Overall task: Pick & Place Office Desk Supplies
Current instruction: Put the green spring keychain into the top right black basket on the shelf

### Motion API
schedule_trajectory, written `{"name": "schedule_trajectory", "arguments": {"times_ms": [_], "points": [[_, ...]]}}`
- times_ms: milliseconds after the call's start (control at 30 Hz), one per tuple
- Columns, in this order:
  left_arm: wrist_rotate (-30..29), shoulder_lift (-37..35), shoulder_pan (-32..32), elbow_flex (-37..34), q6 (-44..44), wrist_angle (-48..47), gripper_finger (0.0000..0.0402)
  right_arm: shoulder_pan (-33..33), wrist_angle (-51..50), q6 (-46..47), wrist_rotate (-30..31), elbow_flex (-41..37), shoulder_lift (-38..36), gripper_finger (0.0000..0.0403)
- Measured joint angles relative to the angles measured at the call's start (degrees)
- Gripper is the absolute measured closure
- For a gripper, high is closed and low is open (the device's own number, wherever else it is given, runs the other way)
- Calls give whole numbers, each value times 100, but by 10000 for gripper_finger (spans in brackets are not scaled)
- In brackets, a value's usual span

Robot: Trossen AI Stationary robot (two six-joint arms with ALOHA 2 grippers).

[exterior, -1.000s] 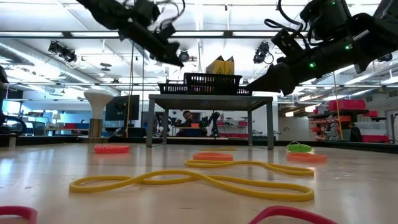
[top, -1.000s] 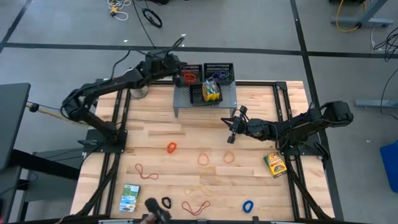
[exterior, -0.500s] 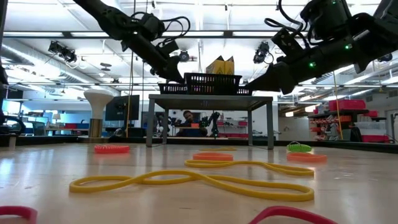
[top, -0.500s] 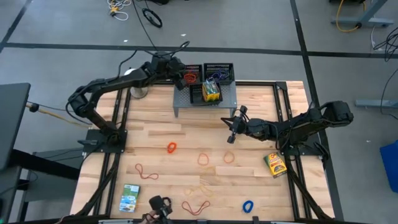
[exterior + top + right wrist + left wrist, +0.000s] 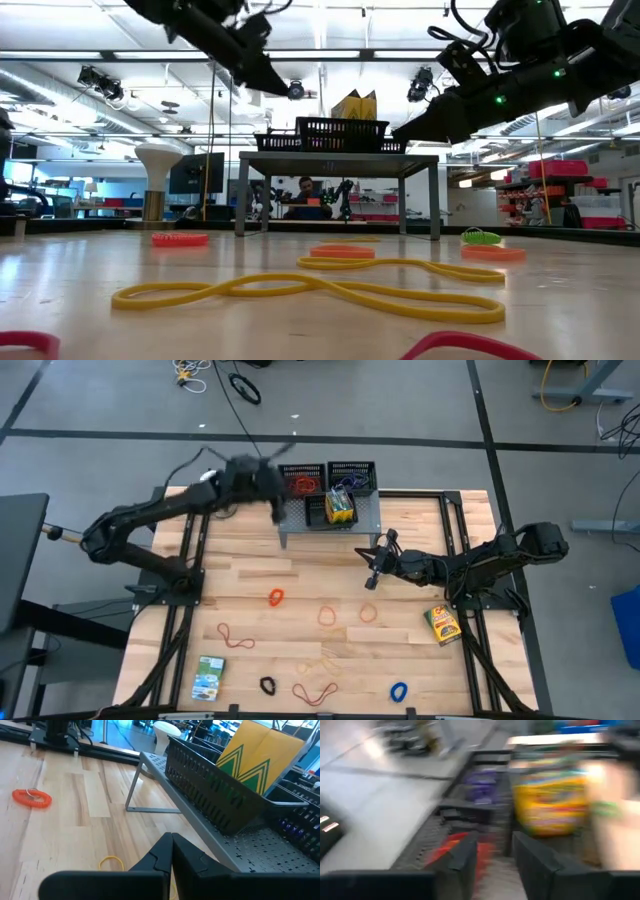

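Observation:
Three black mesh trays [image 5: 338, 478] stand on the grey shelf at the table's far edge. One holds red bands [image 5: 303, 483]; another holds purple bands and the third a yellow-green box [image 5: 341, 507]. My left gripper [image 5: 274, 500] hovers open and empty just left of the shelf, blurred; its wrist view looks at the red bands [image 5: 455, 847] and the box [image 5: 547, 800]. My right gripper [image 5: 371, 564] is shut and empty, above the table just near of the shelf. Loose bands lie flat on the wood, among them an orange one [image 5: 276, 598].
A second yellow-green box [image 5: 441, 623] lies near the table's right edge, and a green-white box [image 5: 209, 678] at the near left corner. Red [image 5: 237, 637], black [image 5: 267, 685], blue [image 5: 399, 690] and yellow [image 5: 322, 660] bands are scattered along the near half. A white ball stand [image 5: 156, 185] is far left.
My left gripper dipped toward the tray with the red bands, then rose and swung quickly away toward the table's near side, off the shelf. My right arm kept still.

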Motion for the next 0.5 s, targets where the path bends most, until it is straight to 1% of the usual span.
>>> {"name": "schedule_trajectory", "arguments": {"times_ms": [67,133,200,267,333,400,500], "points": [[187,-206,-375,-448,10,263,308,0,8,3,1,0,0,387],[238,-387,-779,-981,-27,712,338,0,41,5,0,0,0,387],[219,-532,-1175,-1575,-132,1344,365,0,50,5,0,0,0,387],[215,-591,-1562,-2175,-252,2177,387,0,79,5,0,0,-1,387],[214,-591,-1912,-2759,-438,3196,395,1,103,5,0,0,-2,387],[221,-526,-2202,-3273,-674,4174,394,0,86,7,0,0,-2,387],[104,-389,-2532,-3909,-982,5287,384,14,42,34,0,0,-2,387]]}}
